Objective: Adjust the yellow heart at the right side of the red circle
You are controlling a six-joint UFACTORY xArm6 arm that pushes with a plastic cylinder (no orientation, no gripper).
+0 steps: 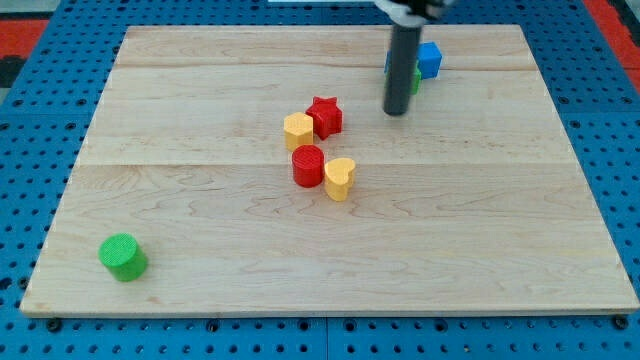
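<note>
A: Yellow heart sits mid-board, touching the red circle on that circle's right in the view, slightly lower. Which way its lobes point is unclear.

B: Nearest us, a ribbed green cylinder sits alone, bottom left on the pale wooden board.

A: Past the pair, a yellow block touches a red star.

B: And my tip? A plain dark rod, no jaws, standing well apart from the heart, up and right. Behind it, a blue cube and a green block, partly hidden.
</note>
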